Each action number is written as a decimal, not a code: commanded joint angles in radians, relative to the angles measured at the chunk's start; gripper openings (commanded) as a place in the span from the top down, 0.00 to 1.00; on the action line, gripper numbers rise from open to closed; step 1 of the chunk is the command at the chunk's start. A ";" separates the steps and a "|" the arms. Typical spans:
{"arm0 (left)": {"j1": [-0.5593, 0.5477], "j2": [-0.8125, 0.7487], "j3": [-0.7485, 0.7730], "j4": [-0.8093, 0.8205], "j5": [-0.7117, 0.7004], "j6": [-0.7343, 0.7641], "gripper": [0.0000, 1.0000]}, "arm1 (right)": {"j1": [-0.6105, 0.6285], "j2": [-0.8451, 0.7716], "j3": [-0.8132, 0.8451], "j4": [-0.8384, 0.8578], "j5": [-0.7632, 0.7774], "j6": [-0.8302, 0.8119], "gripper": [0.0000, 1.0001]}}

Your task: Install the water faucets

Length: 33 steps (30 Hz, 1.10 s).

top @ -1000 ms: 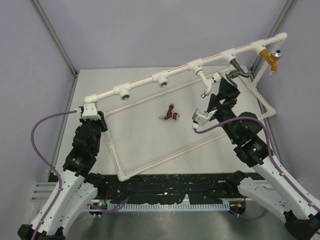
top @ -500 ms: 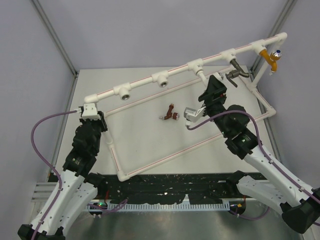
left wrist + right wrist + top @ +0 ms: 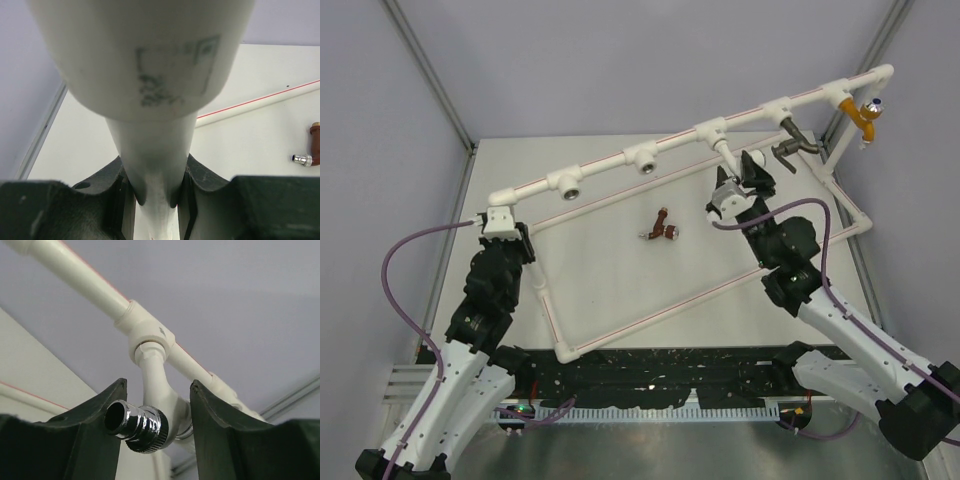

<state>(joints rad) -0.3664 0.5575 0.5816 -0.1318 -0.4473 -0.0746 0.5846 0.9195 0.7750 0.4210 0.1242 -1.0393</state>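
Observation:
A white faucet (image 3: 728, 158) with a chrome nozzle (image 3: 136, 426) hangs from a tee socket (image 3: 149, 338) on the raised white pipe. My right gripper (image 3: 741, 183) reaches up at it from below. In the right wrist view that gripper (image 3: 157, 386) has a jaw on each side, part open around the faucet's lower body. A reddish-brown faucet (image 3: 662, 228) lies loose on the table inside the pipe frame; the left wrist view shows it (image 3: 315, 144) at the right edge. My left gripper (image 3: 501, 223) is shut on the white pipe (image 3: 155, 165) at the frame's left corner.
A grey faucet (image 3: 790, 150) and an orange one (image 3: 863, 118) hang from sockets further right on the top pipe. Two tee sockets (image 3: 570, 185) (image 3: 645, 160) to the left hold nothing. The low pipe frame (image 3: 620, 325) runs around the table's middle.
My right arm has moved slightly left and turned onto the white faucet, and its jaws have narrowed from wide open to either side of it. The left arm has not moved.

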 commanded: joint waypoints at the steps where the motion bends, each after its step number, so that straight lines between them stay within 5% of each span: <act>1: -0.003 0.007 0.020 -0.034 0.033 0.070 1.00 | -0.003 0.004 -0.098 0.406 0.127 1.084 0.83; 4: -0.005 0.005 0.021 -0.034 0.030 0.070 1.00 | -0.003 0.033 -0.152 0.589 0.291 1.553 0.87; 7: -0.005 0.007 0.021 -0.034 0.030 0.070 1.00 | -0.002 0.073 -0.190 0.740 0.412 1.842 0.87; 11: -0.005 0.009 0.021 -0.034 0.030 0.070 1.00 | 0.000 0.091 -0.178 0.696 0.573 2.372 0.87; 13: -0.005 0.010 0.020 -0.034 0.029 0.070 1.00 | 0.000 0.079 -0.158 0.627 0.600 2.434 0.84; 19: -0.005 0.013 0.021 -0.035 0.024 0.070 1.00 | -0.002 -0.010 -0.167 0.654 0.554 1.877 0.48; 24: -0.005 0.015 0.020 -0.035 0.027 0.070 1.00 | -0.006 -0.112 -0.200 0.622 0.415 1.300 0.35; 30: -0.003 0.016 0.023 -0.035 0.032 0.070 1.00 | -0.005 -0.248 -0.088 0.181 0.071 0.374 0.14; 33: -0.005 0.016 0.020 -0.034 0.032 0.070 1.00 | -0.008 -0.271 -0.016 -0.118 0.023 0.100 0.08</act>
<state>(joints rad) -0.3679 0.5591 0.5819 -0.1333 -0.4419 -0.0761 0.5797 0.6724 0.6491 0.6930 0.3195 -0.3088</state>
